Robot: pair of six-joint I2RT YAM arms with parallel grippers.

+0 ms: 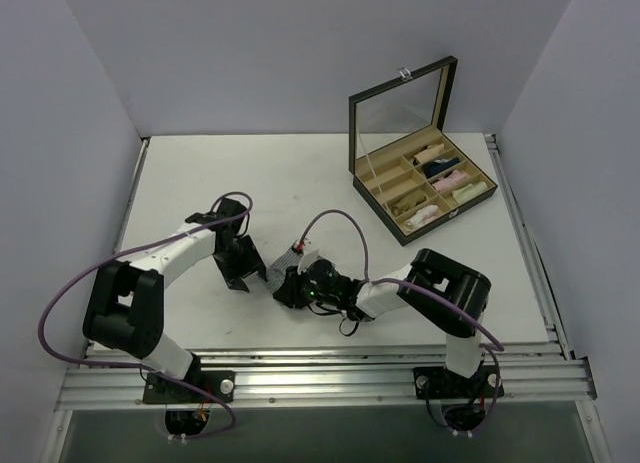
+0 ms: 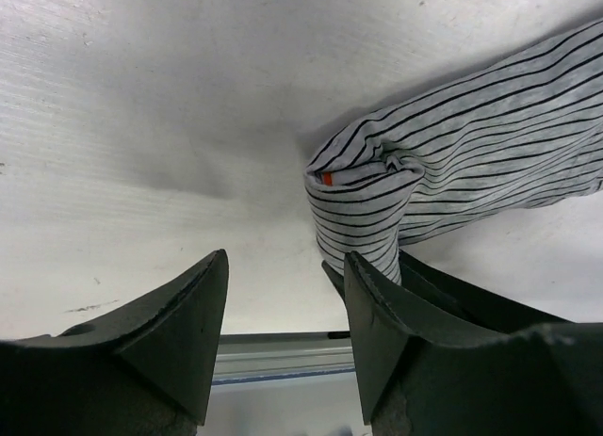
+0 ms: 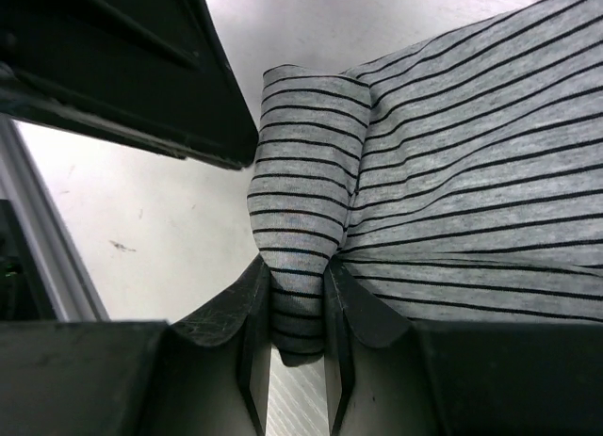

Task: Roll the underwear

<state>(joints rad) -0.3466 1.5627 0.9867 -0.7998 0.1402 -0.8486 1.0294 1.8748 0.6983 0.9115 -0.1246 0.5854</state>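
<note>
At near-centre of bench (image 1: 330, 173), we saw underwear (image 3: 452, 163) spread between arms, one edge folded up. Right hand (image 3: 299, 295) narrow, pinching that fold. Left hand (image 2: 285, 259) wide, holding nothing, just beside cloth. We judged rolling barely begun, no tight roll yet.

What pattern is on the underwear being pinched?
The underwear is grey with thin dark stripes, clearest in the right wrist view.

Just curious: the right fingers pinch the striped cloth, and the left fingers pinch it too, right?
No. The left fingers stand open beside the underwear, holding nothing, as the left wrist view shows. The right fingers do pinch it.
</note>
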